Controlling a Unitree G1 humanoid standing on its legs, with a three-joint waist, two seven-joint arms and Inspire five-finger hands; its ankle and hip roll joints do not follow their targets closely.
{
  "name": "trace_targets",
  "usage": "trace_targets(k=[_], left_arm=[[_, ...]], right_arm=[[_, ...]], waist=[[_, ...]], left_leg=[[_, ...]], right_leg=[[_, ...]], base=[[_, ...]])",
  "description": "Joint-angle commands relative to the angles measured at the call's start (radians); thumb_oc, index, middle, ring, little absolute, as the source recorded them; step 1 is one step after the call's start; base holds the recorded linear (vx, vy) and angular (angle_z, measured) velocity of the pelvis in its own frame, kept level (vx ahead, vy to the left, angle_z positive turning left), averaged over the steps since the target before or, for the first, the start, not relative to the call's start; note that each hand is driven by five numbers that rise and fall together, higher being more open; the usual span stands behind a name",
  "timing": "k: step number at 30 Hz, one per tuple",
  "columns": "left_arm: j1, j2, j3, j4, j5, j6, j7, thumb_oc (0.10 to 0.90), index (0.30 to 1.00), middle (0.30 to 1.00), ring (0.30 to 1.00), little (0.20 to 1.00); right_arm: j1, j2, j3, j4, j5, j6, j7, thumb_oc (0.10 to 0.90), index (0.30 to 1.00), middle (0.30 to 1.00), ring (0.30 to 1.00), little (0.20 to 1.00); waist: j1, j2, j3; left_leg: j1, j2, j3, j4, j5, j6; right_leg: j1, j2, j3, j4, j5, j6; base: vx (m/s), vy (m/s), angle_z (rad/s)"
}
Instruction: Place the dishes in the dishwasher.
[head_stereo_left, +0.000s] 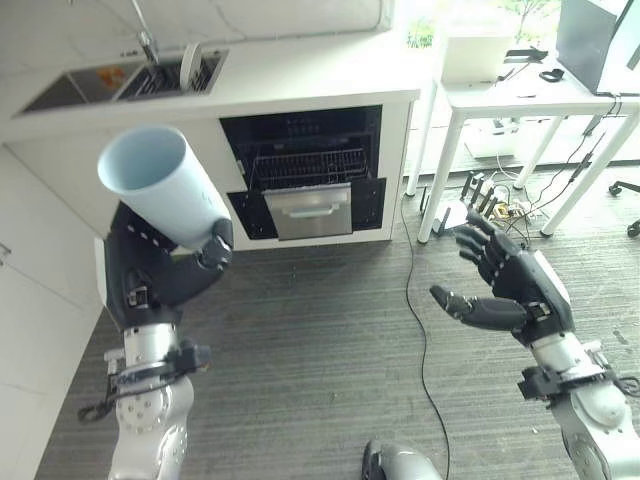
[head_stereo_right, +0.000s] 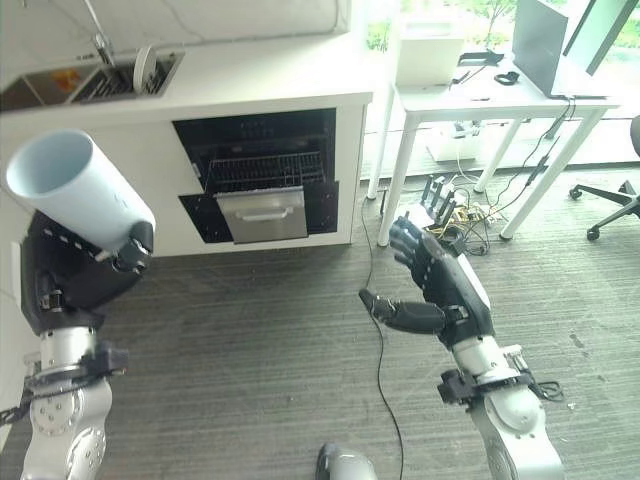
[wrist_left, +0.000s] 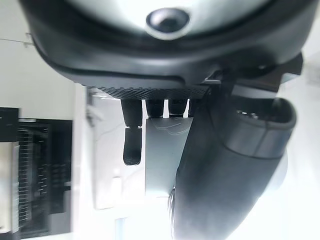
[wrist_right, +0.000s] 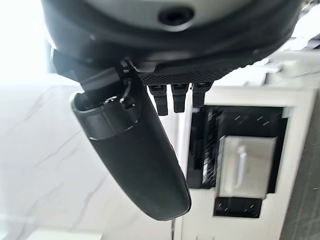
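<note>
Fingers and thumb of our left hand (head_stereo_left: 165, 272) curled around the lower end of a pale blue cup (head_stereo_left: 160, 196), which we held raised at the left of the frame, tilted with its open mouth toward the upper left. Our right hand (head_stereo_left: 510, 285) hung at the right of the frame, well apart from the cup, with its fingers spread and relaxed and the thumb pointing left, holding nothing. Ahead, at upper centre, the dishwasher (head_stereo_left: 305, 172) stood open under the white counter (head_stereo_left: 300, 75), its wire rack (head_stereo_left: 305, 167) showing above a steel panel with a handle. We saw a sink (head_stereo_left: 120, 80) in the upper left corner and a white table (head_stereo_left: 520, 95) at upper right.
</note>
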Motion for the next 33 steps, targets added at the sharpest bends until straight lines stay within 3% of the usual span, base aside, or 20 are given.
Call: trace_targets(k=[1, 2, 4, 5, 9, 13, 15, 18, 21, 23, 24, 26, 28, 29, 31, 33], left_arm=[[-0.094, 0.034, 0.057, -0.103, -0.011, -0.142, -0.023, 0.400, 0.300, 0.300, 0.300, 0.300], [-0.093, 0.036, 0.057, -0.101, -0.016, -0.148, -0.023, 0.400, 0.300, 0.300, 0.300, 0.300], [-0.102, 0.038, 0.045, -0.085, -0.024, -0.168, -0.026, 0.400, 0.300, 0.300, 0.300, 0.300], [-0.107, 0.033, 0.038, -0.076, -0.027, -0.170, -0.035, 0.400, 0.300, 0.300, 0.300, 0.300], [-0.108, 0.041, 0.055, -0.062, 0.001, -0.179, -0.020, 0.400, 0.300, 0.300, 0.300, 0.300], [-0.168, 0.060, 0.072, -0.052, 0.014, -0.143, -0.034, 0.400, 0.300, 0.300, 0.300, 0.300], [-0.187, 0.065, 0.071, -0.058, 0.030, -0.128, -0.039, 0.400, 0.300, 0.300, 0.300, 0.300], [-0.213, 0.073, 0.071, -0.062, 0.074, -0.087, -0.036, 0.400, 0.300, 0.300, 0.300, 0.300], [-0.222, 0.083, 0.057, -0.061, 0.089, -0.062, -0.040, 0.400, 0.300, 0.300, 0.300, 0.300], [-0.216, 0.083, 0.056, -0.064, 0.115, -0.067, -0.030, 0.400, 0.300, 0.300, 0.300, 0.300], [-0.218, 0.088, 0.052, -0.067, 0.122, -0.062, -0.018, 0.400, 0.300, 0.300, 0.300, 0.300], [-0.225, 0.096, 0.049, -0.064, 0.104, -0.056, -0.021, 0.400, 0.300, 0.300, 0.300, 0.300], [-0.220, 0.093, 0.050, -0.063, 0.083, -0.064, -0.041, 0.400, 0.300, 0.300, 0.300, 0.300], [-0.211, 0.087, 0.049, -0.073, 0.069, -0.063, -0.051, 0.400, 0.300, 0.300, 0.300, 0.300], [-0.195, 0.077, 0.024, -0.088, 0.081, -0.074, -0.059, 0.400, 0.300, 0.300, 0.300, 0.300], [-0.191, 0.088, 0.020, -0.091, 0.056, -0.084, -0.070, 0.400, 0.300, 0.300, 0.300, 0.300]], right_arm=[[-0.121, -0.028, -0.050, -0.049, 0.018, -0.101, 0.021, 0.800, 0.900, 0.900, 0.900, 0.900], [-0.121, -0.027, -0.050, -0.049, 0.014, -0.103, 0.022, 0.800, 0.900, 0.900, 0.900, 0.900], [-0.126, -0.035, -0.045, -0.046, 0.001, -0.106, 0.008, 0.800, 0.900, 0.900, 0.900, 0.900], [-0.137, -0.042, -0.040, -0.039, 0.001, -0.108, -0.001, 0.800, 0.900, 0.900, 0.900, 0.900], [-0.118, -0.065, -0.068, -0.056, 0.062, -0.141, 0.040, 0.800, 0.900, 0.900, 0.900, 0.900], [-0.102, -0.025, -0.072, -0.094, 0.054, -0.141, 0.018, 0.800, 0.900, 0.900, 0.900, 0.900], [-0.110, -0.006, -0.064, -0.097, 0.036, -0.133, -0.002, 0.800, 0.900, 0.900, 0.900, 0.900], [-0.133, 0.019, -0.043, -0.090, 0.013, -0.119, -0.005, 0.800, 0.900, 0.900, 0.900, 0.900], [-0.132, 0.033, -0.027, -0.098, 0.000, -0.107, -0.008, 0.800, 0.900, 0.900, 0.900, 0.900], [-0.131, 0.037, -0.022, -0.093, -0.004, -0.110, 0.000, 0.800, 0.900, 0.900, 0.900, 0.900], [-0.130, 0.029, -0.022, -0.090, 0.005, -0.111, 0.001, 0.800, 0.900, 0.900, 0.900, 0.900], [-0.130, 0.017, -0.030, -0.084, 0.020, -0.112, 0.002, 0.800, 0.900, 0.900, 0.900, 0.900], [-0.109, 0.011, -0.055, -0.082, 0.044, -0.134, 0.028, 0.800, 0.900, 0.900, 0.900, 0.900], [-0.099, 0.013, -0.061, -0.090, 0.052, -0.135, 0.035, 0.800, 0.900, 0.900, 0.900, 0.900], [-0.080, 0.036, -0.044, -0.117, 0.033, -0.133, 0.029, 0.800, 0.900, 0.900, 0.900, 0.900], [-0.077, 0.021, -0.033, -0.114, 0.044, -0.138, 0.027, 0.800, 0.900, 0.900, 0.900, 0.900]], waist=[[0.000, 0.038, -0.016], [0.001, 0.045, -0.015], [0.006, 0.067, -0.013], [0.011, 0.070, -0.011], [0.021, 0.069, -0.022], [0.029, 0.040, -0.045], [0.035, 0.029, -0.045], [0.046, 0.022, -0.045], [0.036, 0.037, -0.042], [0.026, 0.048, -0.034], [0.012, 0.041, -0.029], [0.002, 0.026, -0.022], [-0.006, -0.003, -0.007], [-0.007, -0.011, -0.006], [-0.038, 0.000, 0.008], [-0.043, -0.002, -0.002]], left_leg=[[-0.037, 0.063, 0.036, -0.096, -0.006, 0.022], [-0.063, 0.075, 0.022, -0.096, -0.005, 0.016], [-0.180, 0.141, -0.034, -0.096, 0.079, -0.033], [-0.199, 0.146, -0.039, -0.096, 0.092, -0.036], [-0.188, 0.123, -0.039, -0.096, 0.051, -0.012], [-0.136, 0.057, -0.033, -0.096, -0.011, 0.029], [-0.127, 0.030, -0.044, -0.096, -0.025, 0.047], [-0.116, -0.022, -0.077, -0.096, -0.048, 0.084], [-0.103, -0.037, -0.106, -0.096, -0.059, 0.110], [-0.091, -0.027, -0.108, -0.096, -0.063, 0.114], [-0.083, -0.033, -0.108, -0.096, -0.065, 0.115], [-0.075, -0.045, -0.106, -0.096, -0.071, 0.114], [-0.057, -0.062, -0.090, -0.096, -0.094, 0.111], [-0.047, -0.068, -0.080, -0.096, -0.109, 0.113], [0.004, -0.081, -0.096, -0.096, -0.133, 0.125], [0.034, -0.098, -0.107, -0.096, -0.165, 0.138]], right_leg=[[0.063, -0.022, 0.038, -0.098, -0.010, 0.181], [0.067, -0.015, 0.045, -0.098, -0.014, 0.182], [0.094, 0.006, 0.058, -0.098, -0.043, 0.171], [0.105, 0.009, 0.059, -0.098, -0.053, 0.169], [0.140, -0.037, 0.042, -0.098, -0.066, 0.196], [0.162, -0.120, 0.015, -0.098, -0.035, 0.252], [0.171, -0.145, 0.001, -0.098, -0.008, 0.259], [0.200, -0.163, -0.015, -0.098, 0.081, 0.254], [0.226, -0.138, -0.033, -0.098, 0.208, 0.254], [0.197, -0.120, -0.049, -0.051, 0.225, 0.246], [0.166, -0.069, -0.037, -0.082, 0.198, 0.239], [0.127, -0.039, -0.027, -0.098, 0.148, 0.233], [0.011, -0.079, -0.003, -0.098, 0.082, 0.240], [-0.049, -0.091, 0.012, -0.098, 0.091, 0.254], [-0.198, -0.074, 0.082, -0.098, 0.112, 0.256], [-0.181, -0.071, 0.079, -0.098, 0.117, 0.261]], base=[[0.11, 0.226, -0.02], [0.16, 0.291, 0.08], [0.24, 0.346, 0.12], [0.30, 0.497, 0.02], [0.20, 0.392, -0.30], [0.17, 0.304, -0.11], [0.15, 0.242, 0.30], [0.19, 0.287, 0.33], [0.18, 0.218, 0.18], [0.14, 0.156, 0.16], [0.12, 0.058, -0.05], [0.12, -0.057, -0.18], [0.20, -0.192, -0.12], [0.34, -0.277, -0.17], [0.51, -0.343, -0.19], [0.54, -0.476, 0.44]])
